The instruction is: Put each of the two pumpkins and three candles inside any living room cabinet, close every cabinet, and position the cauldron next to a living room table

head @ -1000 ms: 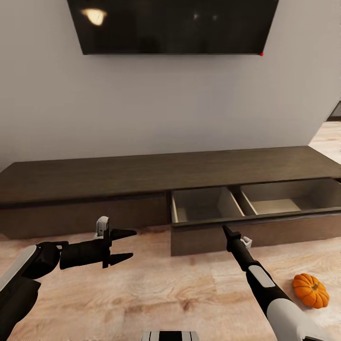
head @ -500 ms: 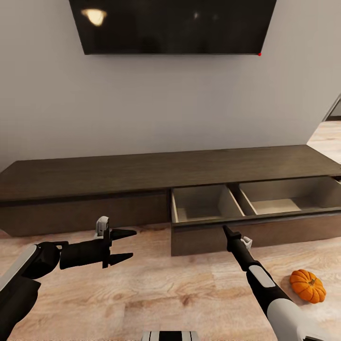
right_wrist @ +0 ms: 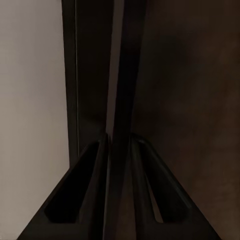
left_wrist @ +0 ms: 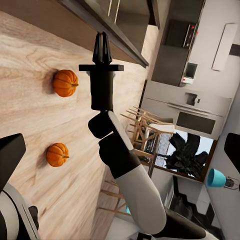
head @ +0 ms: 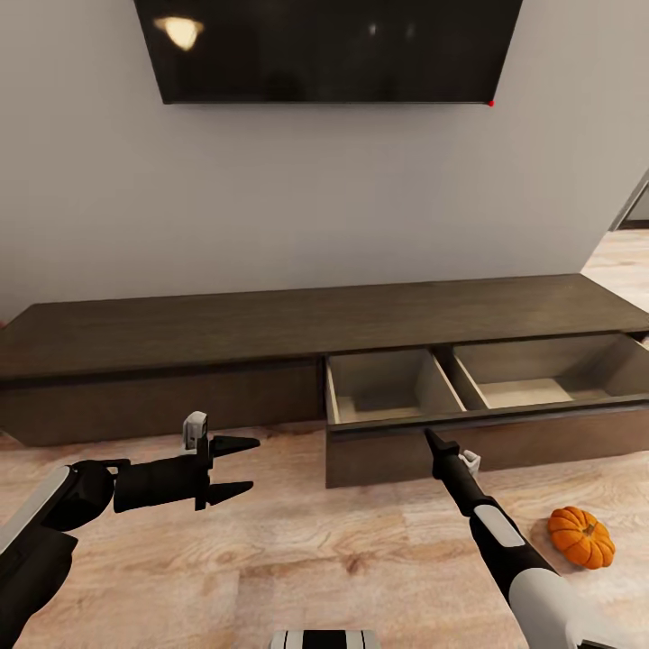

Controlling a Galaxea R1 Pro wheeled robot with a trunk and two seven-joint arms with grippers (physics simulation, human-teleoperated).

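A long, low dark-brown cabinet (head: pixel 297 329) runs along a pale wall beneath a wall-mounted black screen (head: pixel 329 50), its right-hand drawer (head: pixel 487 383) pulled out to show two light wooden compartments with nothing visible in them. The right gripper (head: pixel 431 439) is at the drawer's top front edge; the right wrist view shows its fingers (right_wrist: pixel 82 192) set narrowly on either side of a thin dark panel edge, seemingly pinching it. The left gripper (head: pixel 248 467) hangs above the wooden floor (head: pixel 297 550) in front of the cabinet's closed left section, its fingers spread apart and holding nothing. One orange pumpkin (head: pixel 581 537) lies on the floor just right of the right forearm, close to the drawer front and clear of the cabinet. The left wrist view shows two pumpkins on the floor, one (left_wrist: pixel 65 83) near the cabinet and another (left_wrist: pixel 57 154) farther out, with wooden chairs (left_wrist: pixel 145 135) and grey kitchen units (left_wrist: pixel 187 102) beyond the right arm.
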